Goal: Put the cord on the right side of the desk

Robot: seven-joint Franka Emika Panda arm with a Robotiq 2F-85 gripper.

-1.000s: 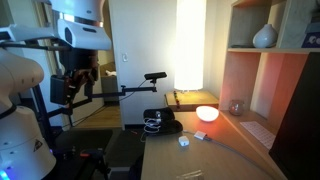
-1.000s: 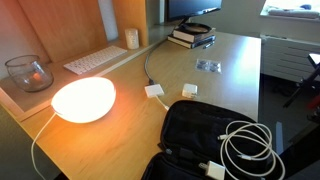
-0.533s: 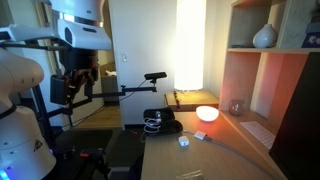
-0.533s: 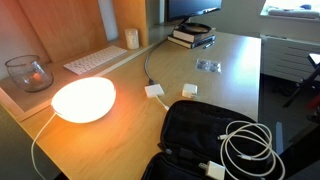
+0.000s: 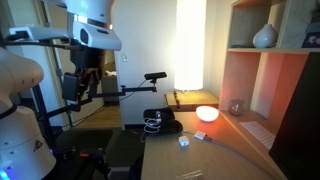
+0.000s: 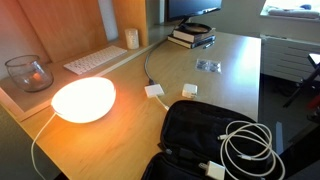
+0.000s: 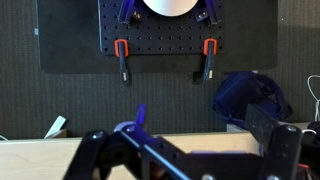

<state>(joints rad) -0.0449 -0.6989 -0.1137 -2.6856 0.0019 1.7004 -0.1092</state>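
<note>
The thin white cord [image 6: 236, 150] lies in loose loops on top of a black soft fabric case [image 6: 195, 125], which sits at the edge of the light brown wooden desk [image 6: 230, 85] that faces the robot; in an exterior view the cord [image 5: 152, 125] shows as a small pale coil on that case [image 5: 167, 120].

The gripper [image 5: 85, 88] hangs off the desk, well apart from the cord, beyond that edge. In the wrist view the gripper [image 7: 190, 150] has its dark fingers [image 7: 95, 148] spread wide with nothing between them.

Behind the case two small white blocks [image 6: 155, 90] lie near each other, one joined to a thin black cable [image 6: 148, 68] that runs toward the far edge. A glowing white dome lamp [image 6: 83, 99] stands near the wall edge, smooth and round, with a clear glass bowl [image 6: 28, 72] beside it and a flat white keyboard [image 6: 97, 60] further along. A stack of dark books [image 6: 192, 38] sits at the far edge, a crinkled clear wrapper [image 6: 208, 66] just before it. A tall wooden shelving unit [image 5: 275, 90] holds a white vase [image 5: 264, 38].
</note>
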